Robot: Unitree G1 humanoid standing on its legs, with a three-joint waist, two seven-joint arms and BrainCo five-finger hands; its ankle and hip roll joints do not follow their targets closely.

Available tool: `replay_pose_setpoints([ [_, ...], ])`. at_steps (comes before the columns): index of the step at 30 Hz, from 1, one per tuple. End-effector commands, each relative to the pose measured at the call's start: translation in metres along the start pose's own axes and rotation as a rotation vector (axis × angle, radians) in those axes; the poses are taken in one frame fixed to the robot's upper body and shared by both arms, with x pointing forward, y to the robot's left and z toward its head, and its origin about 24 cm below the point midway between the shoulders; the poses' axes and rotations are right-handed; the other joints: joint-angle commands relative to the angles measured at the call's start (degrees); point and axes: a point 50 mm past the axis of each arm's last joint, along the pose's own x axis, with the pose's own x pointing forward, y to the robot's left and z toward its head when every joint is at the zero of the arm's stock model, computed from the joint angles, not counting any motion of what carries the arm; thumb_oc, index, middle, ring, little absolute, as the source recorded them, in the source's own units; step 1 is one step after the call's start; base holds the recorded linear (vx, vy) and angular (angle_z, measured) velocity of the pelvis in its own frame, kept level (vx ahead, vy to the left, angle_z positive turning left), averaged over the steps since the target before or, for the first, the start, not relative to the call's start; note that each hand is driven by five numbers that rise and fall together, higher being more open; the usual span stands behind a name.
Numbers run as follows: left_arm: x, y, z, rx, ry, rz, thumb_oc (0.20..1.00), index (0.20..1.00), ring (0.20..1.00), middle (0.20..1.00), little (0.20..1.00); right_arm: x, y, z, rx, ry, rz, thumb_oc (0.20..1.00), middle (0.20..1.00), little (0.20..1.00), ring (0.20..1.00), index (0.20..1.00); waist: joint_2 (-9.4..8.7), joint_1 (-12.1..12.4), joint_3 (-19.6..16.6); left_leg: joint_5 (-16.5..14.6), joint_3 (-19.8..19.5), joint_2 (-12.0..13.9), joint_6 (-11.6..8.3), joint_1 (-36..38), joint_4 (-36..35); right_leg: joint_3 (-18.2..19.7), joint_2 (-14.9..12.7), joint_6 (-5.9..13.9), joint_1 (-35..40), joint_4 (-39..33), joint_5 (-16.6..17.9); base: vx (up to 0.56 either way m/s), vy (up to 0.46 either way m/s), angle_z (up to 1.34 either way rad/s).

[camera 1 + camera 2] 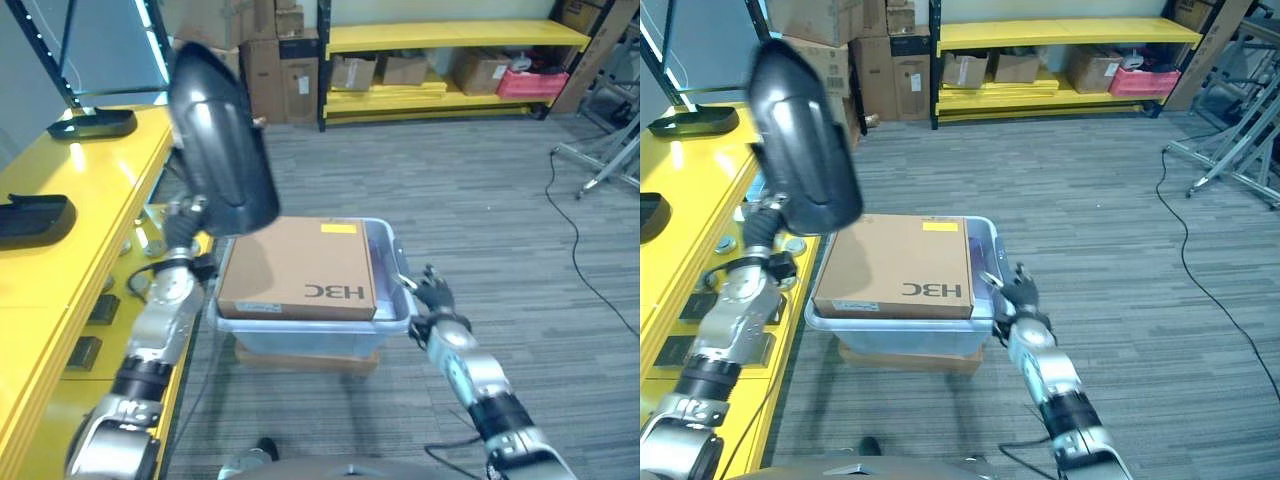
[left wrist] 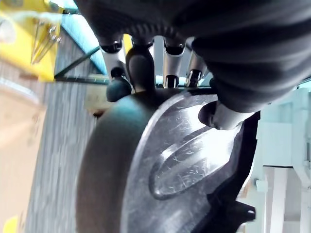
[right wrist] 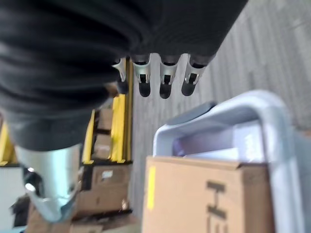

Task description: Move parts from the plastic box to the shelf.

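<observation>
A: Well, worst case from here?

B: Probably a slip. Gripped high in the left hand [image 1: 186,222]: one large glossy black moulded plastic part [image 1: 222,140], with fingers [image 2: 167,60] curled over its rim and thumb pressed on the slick curved face. Looks like a narrow hold on a bulky, top-heavy shell, so likely to twist or drop on a quick swing.

A: Dropped where?

B: Hard to say. Held up over the front edge of the yellow metal shelf [image 1: 110,170], beside the translucent pale plastic box [image 1: 310,335]. Could fall either way, onto that edge or onto the brown cardboard box [image 1: 300,265] lying inside the plastic box.

A: Anything else?

B: Could knock the black moulded parts already on the shelf top: one near the back edge [image 1: 90,123], one nearer the front corner [image 1: 30,218]. Better set down in the bare stretch between them.

A: And the right hand [image 1: 432,295]?

B: Hovers just beside the plastic box's right rim, fingers [image 3: 165,80] straight and spread, pinching nothing. Might snag that rim if swung carelessly.

A: Tally, then?

B: Three black parts: one held, two shelved. One plastic box, several cardboard boxes, two yellow shelves, two hands. More parts under the cardboard? Cannot tell.
</observation>
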Motion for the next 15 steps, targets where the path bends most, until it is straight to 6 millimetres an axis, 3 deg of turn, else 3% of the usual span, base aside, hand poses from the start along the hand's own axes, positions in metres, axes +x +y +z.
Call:
replay_pose_setpoints([
  [1,0.006,0.002,0.043,0.019,-0.263,0.002,0.200,0.200,0.200,0.200,0.200,0.005,-0.010,0.012,0.001,-0.077,-0.039,1.000,1.000,1.000,1.000,1.000,0.38,1.2,-2.9,-5.1,-0.9,1.9,-2.38,1.2,-0.1,-3.3,-2.3,4.42,-1.2,2.8,-5.1,-0.03,0.023,-0.01],
  [7,-0.012,0.045,0.047,0.069,-0.318,0.125,0.200,0.200,0.200,0.200,0.200,-0.009,-0.027,-0.044,0.075,0.146,-0.087,1.000,1.000,1.000,1.000,1.000,0.14,1.8,-2.0,-5.3,-1.8,1.4,-2.11,0.3,-0.1,-3.0,-2.3,4.26,-1.8,3.2,-5.5,-0.04,0.030,0.00],
  [8,-0.019,0.056,0.050,0.083,-0.336,0.150,0.200,0.200,0.200,0.200,0.200,-0.015,-0.031,-0.062,0.061,0.209,-0.105,1.000,1.000,1.000,1.000,1.000,0.12,2.4,-1.8,-5.4,-2.5,1.0,-1.97,0.0,-0.2,-3.0,-2.3,4.31,-1.9,3.4,-5.6,-0.05,0.046,0.02],
  [13,-0.036,0.075,0.058,0.121,-0.386,0.175,0.200,0.200,0.200,0.200,0.200,-0.029,-0.035,-0.100,0.025,0.352,-0.116,1.000,1.000,1.000,1.000,1.000,0.30,4.4,-1.5,-5.8,-5.0,-0.2,-1.46,-1.0,-0.4,-3.0,-2.5,4.56,-2.0,3.9,-5.9,-0.03,0.056,0.08],
  [15,-0.043,0.083,0.063,0.129,-0.402,0.179,0.200,0.200,0.200,0.200,0.200,-0.035,-0.037,-0.115,-0.069,0.408,-0.092,1.000,1.000,1.000,1.000,1.000,0.36,5.5,-1.6,-6.0,-6.7,-1.1,-1.11,-1.7,-0.5,-2.9,-2.9,4.84,-2.4,4.6,-6.3,-0.04,0.060,0.07],
])
